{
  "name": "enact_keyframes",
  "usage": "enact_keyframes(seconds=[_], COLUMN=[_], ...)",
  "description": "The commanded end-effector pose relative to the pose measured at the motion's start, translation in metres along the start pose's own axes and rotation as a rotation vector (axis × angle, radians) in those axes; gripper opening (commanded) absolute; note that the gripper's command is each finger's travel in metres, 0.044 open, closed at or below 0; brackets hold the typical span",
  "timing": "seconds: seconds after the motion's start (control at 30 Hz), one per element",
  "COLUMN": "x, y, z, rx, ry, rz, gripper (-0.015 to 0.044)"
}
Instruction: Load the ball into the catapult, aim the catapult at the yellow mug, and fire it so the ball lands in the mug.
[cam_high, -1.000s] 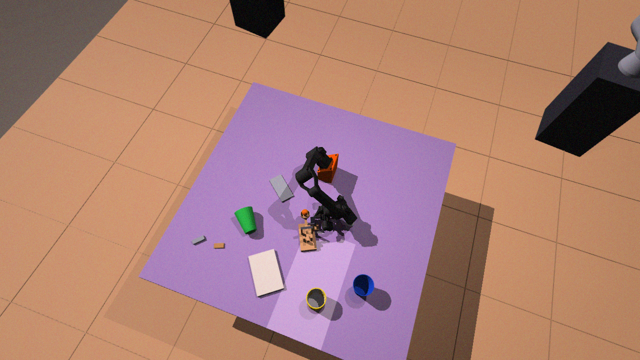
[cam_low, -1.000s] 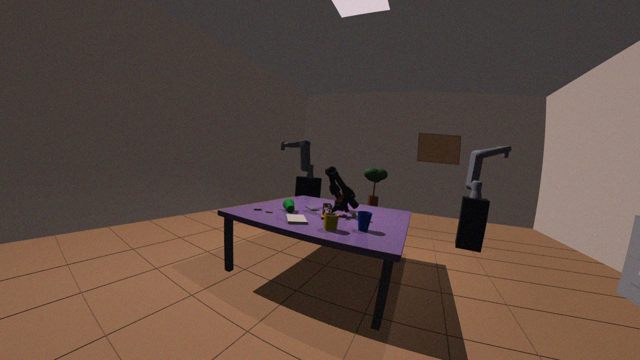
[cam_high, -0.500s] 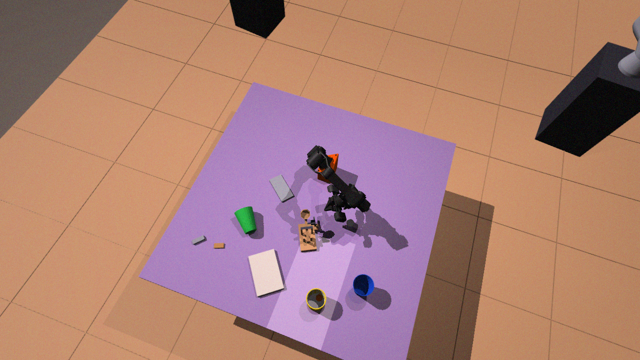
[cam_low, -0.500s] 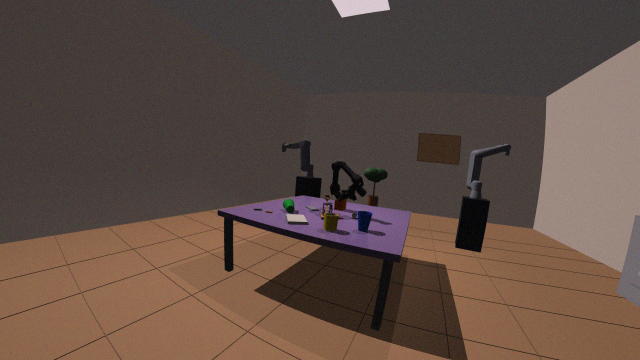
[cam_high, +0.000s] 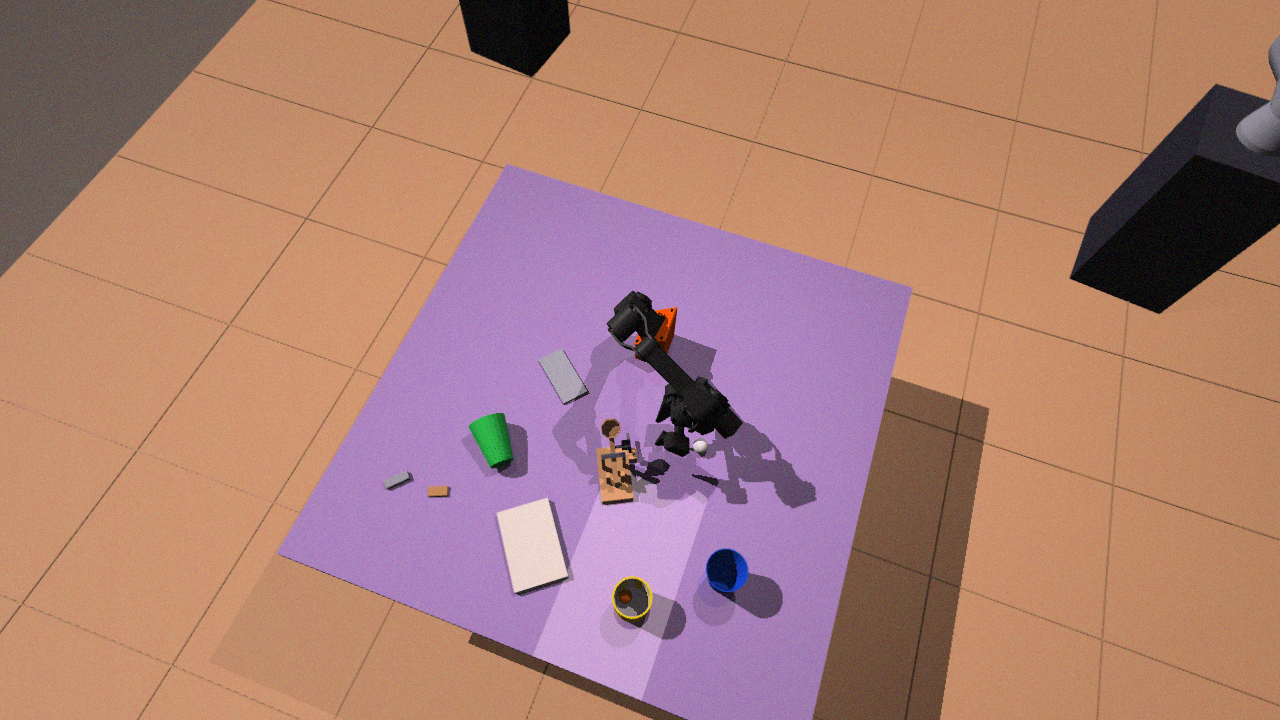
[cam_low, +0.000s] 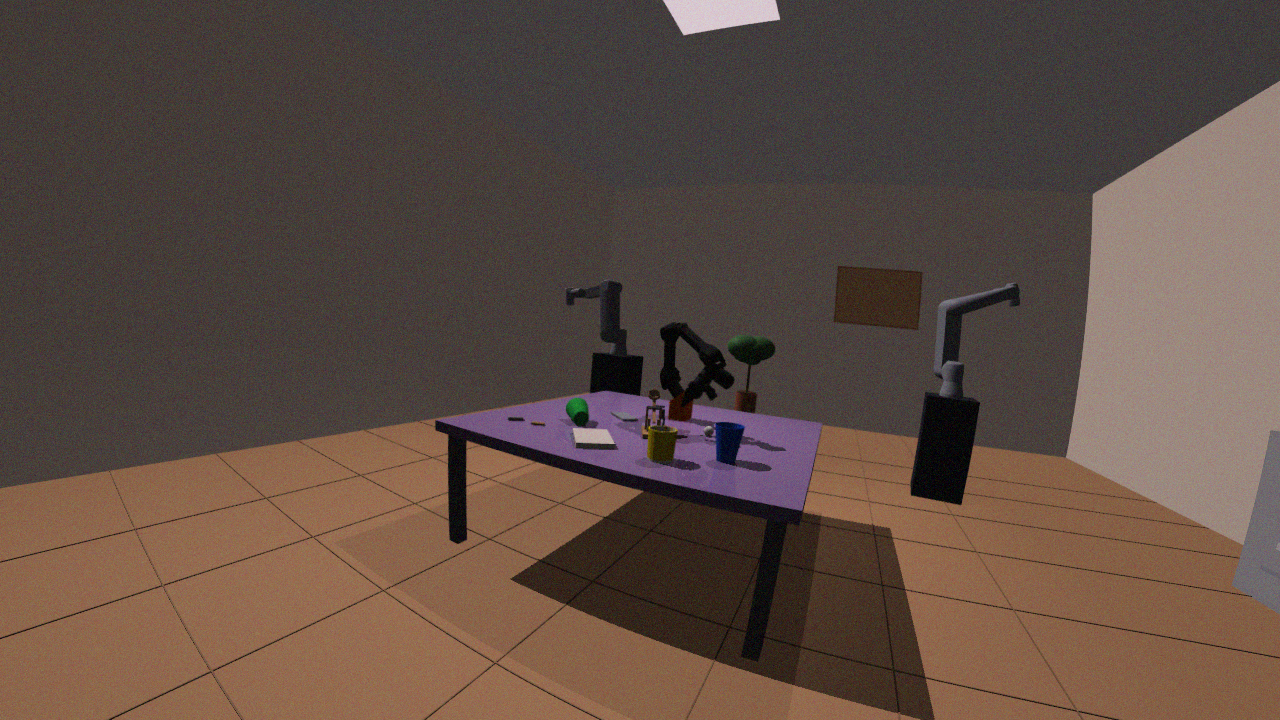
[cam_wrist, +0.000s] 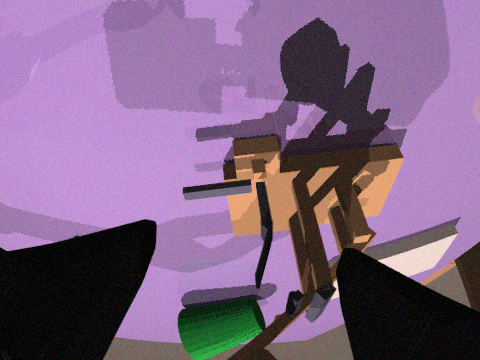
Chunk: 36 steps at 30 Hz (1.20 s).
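The yellow mug (cam_high: 632, 616) (cam_low: 662, 445) stands upright near the table's front edge. The orange ball (cam_high: 625, 597) shows inside it, against the left of its inner wall. The wooden catapult (cam_high: 615, 492) (cam_wrist: 258, 212) stands mid-table. Its throwing arm is raised, and the round cup (cam_high: 611, 428) at the arm's end is empty. My gripper (cam_high: 660, 428) (cam_wrist: 248, 248) is open, with nothing between its fingers. It hangs above the table to the right of the catapult in the top view. The ball is not visible in the wrist view.
A blue cup (cam_high: 726, 570) (cam_low: 728, 442) stands right of the mug. A white box (cam_high: 532, 546) (cam_low: 593, 437), a tipped green cup (cam_high: 491, 438) (cam_wrist: 220, 330), a grey slab (cam_high: 563, 376) and two small blocks lie left. A white ball (cam_high: 699, 445) (cam_low: 708, 431) is beside the gripper in the top view.
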<state>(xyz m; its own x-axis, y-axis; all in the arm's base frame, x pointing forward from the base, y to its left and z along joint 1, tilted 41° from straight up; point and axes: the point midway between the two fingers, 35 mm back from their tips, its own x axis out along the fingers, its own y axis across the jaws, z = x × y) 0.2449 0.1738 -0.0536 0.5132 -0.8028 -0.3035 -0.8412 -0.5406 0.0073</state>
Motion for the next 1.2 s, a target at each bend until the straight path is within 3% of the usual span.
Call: enact_keyframes(seconds=[0.0, 0.03, 0.6, 1.17], x=[-0.002, -0.002, -0.011, -0.021], y=[-0.015, -0.019, -0.093, -0.18], z=[0.005, 0.006, 0.013, -0.015], rx=[0.135, 0.167, 0.7, 1.225], ry=[-0.062, -0.076, -0.316, -0.555], rz=[0.006, 0.007, 0.029, 0.042], gripper=[0.042, 0.044, 0.044, 0.044])
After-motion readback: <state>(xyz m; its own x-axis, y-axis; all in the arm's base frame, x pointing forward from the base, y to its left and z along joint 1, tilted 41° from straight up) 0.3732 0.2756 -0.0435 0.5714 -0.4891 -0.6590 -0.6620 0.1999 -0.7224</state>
